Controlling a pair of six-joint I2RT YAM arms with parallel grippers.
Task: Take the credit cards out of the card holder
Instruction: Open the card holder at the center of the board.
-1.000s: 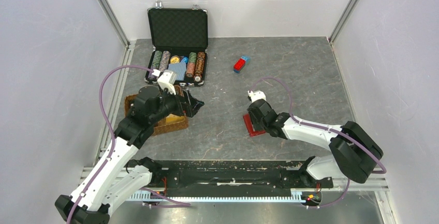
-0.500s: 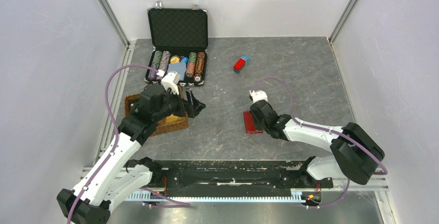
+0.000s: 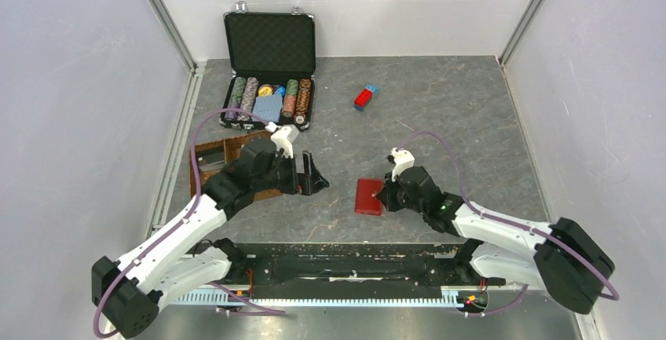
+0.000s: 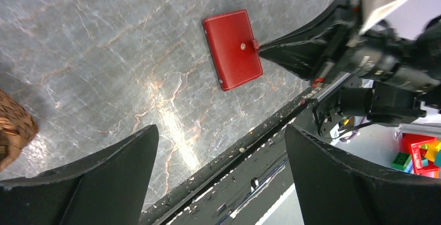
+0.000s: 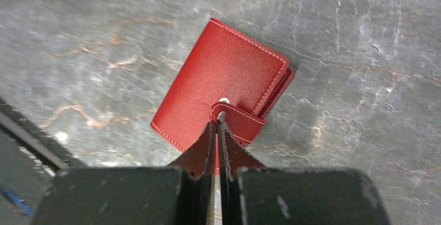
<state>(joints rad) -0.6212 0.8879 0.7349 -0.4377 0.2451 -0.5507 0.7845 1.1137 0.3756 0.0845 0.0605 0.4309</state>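
Note:
The card holder (image 3: 367, 196), a dark red wallet, lies flat and folded closed but unsnapped on the grey table between the two arms. It also shows in the left wrist view (image 4: 232, 48) and the right wrist view (image 5: 218, 90). The credit cards are hidden. My right gripper (image 3: 383, 193) is shut, its fingertips (image 5: 217, 123) pressed against the snap strap on the holder's right edge; the strap's tip is pinched between them. My left gripper (image 3: 312, 177) hovers left of the holder, wide open and empty (image 4: 221, 131).
An open black case of poker chips (image 3: 268, 96) stands at the back left. A brown wicker basket (image 3: 224, 159) sits under the left arm. A small red-and-blue block (image 3: 366, 96) lies at the back centre. The table's front edge (image 4: 260, 131) runs just below the holder.
The right gripper closed and moved left, and the card holder slid left with it and turned flat. The left arm swung right, away from the basket and towards the holder.

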